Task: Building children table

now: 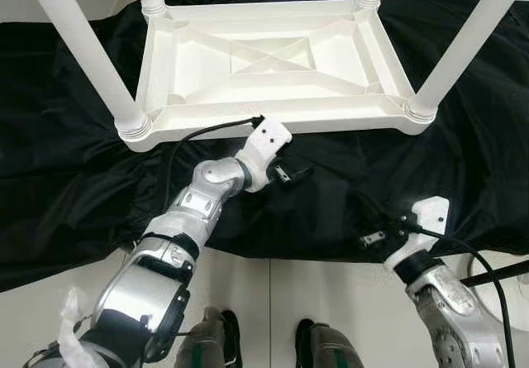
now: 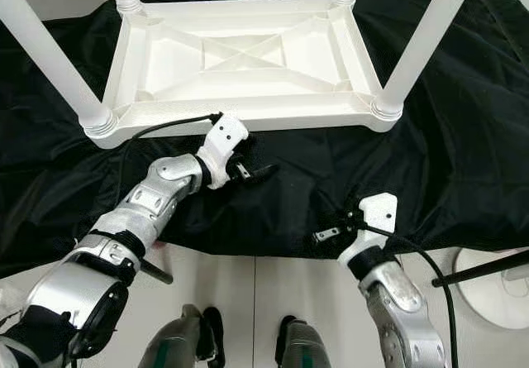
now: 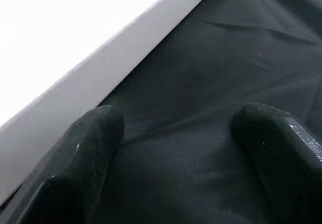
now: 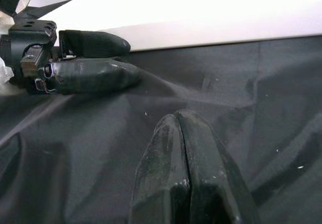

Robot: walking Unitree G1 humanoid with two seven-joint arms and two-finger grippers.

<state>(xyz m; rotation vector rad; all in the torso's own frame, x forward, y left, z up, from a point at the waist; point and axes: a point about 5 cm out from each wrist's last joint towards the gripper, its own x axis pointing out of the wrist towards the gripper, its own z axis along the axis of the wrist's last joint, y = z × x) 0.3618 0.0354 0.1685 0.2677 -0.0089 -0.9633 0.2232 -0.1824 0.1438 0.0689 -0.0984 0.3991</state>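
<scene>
Lying upside down on the black cloth (image 1: 66,178), table (image 1: 273,62) has four legs up. Left gripper (image 1: 291,174) released beside its rim; right gripper (image 1: 372,238) clenched, empty. Risk: snagging cloth, nudging the table.

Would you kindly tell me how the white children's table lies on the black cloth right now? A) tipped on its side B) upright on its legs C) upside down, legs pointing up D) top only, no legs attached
C: the white table shows its ribbed underside on the black cloth, with legs rising from the corners.
</scene>
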